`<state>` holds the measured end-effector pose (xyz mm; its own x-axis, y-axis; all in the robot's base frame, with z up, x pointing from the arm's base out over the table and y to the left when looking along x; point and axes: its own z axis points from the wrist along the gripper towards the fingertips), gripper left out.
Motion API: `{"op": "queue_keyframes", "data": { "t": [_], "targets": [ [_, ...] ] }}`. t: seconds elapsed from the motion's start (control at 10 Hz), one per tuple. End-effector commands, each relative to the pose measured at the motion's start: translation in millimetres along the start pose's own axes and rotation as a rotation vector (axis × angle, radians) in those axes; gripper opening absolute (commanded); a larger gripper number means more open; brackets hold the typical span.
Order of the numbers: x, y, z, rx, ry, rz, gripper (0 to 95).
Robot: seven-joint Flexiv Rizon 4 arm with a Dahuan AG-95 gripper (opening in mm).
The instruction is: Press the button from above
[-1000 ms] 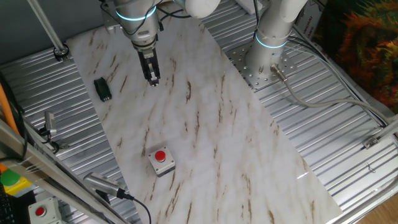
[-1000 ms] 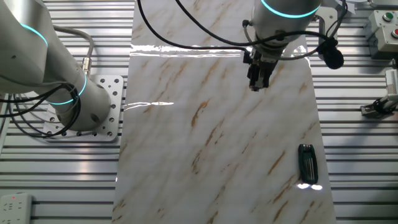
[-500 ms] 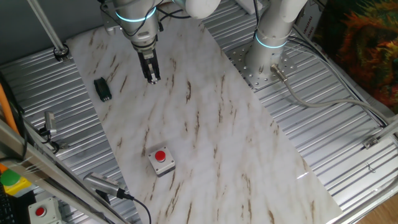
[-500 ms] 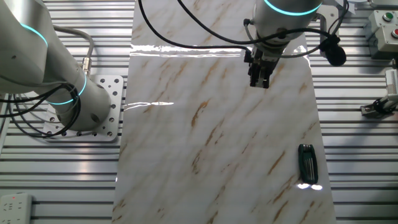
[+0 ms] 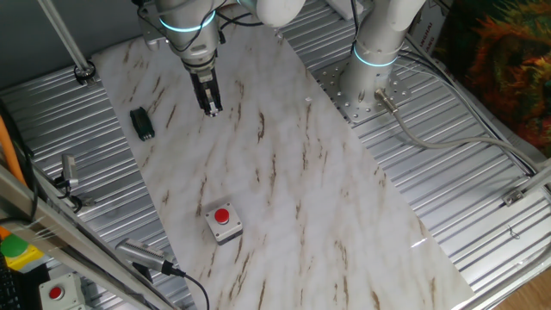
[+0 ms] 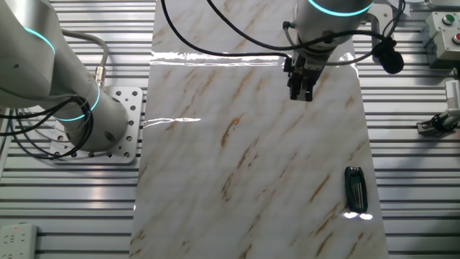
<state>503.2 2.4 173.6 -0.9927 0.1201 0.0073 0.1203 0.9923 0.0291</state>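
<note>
The button (image 5: 223, 215) is small, round and red, on top of a small square light-grey box (image 5: 225, 229) near the front left of the marble board (image 5: 293, 172). It is out of view in the other fixed view. My gripper (image 5: 211, 109) points down over the far part of the board, well apart from the button, and holds nothing. It also shows in the other fixed view (image 6: 301, 94). No view shows clearly whether the fingertips are apart or touching.
A small black object (image 5: 142, 123) lies on the board left of my gripper and shows in the other view (image 6: 355, 189). A red button on an off-white housing (image 5: 56, 293) and a green button on yellow (image 5: 15, 248) sit off the board. A second arm's base (image 5: 368, 82) stands to the right.
My gripper is still over the far part of the board. The button and the black object have not moved.
</note>
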Motion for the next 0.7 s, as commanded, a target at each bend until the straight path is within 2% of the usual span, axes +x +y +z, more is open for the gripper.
{"op": "queue_keyframes", "data": {
  "t": [0.1, 0.3, 0.5, 0.7],
  "targets": [
    [-14.1, 10.8, -1.1, -0.001, 0.002, -0.004, 0.0],
    [-38.4, 32.9, -5.4, 0.002, 0.006, 0.005, 0.0],
    [-54.6, 48.5, -8.6, -0.001, 0.004, 0.002, 0.0],
    [-61.8, 75.0, -5.5, -0.004, -0.004, 0.011, 0.0]
  ]
}}
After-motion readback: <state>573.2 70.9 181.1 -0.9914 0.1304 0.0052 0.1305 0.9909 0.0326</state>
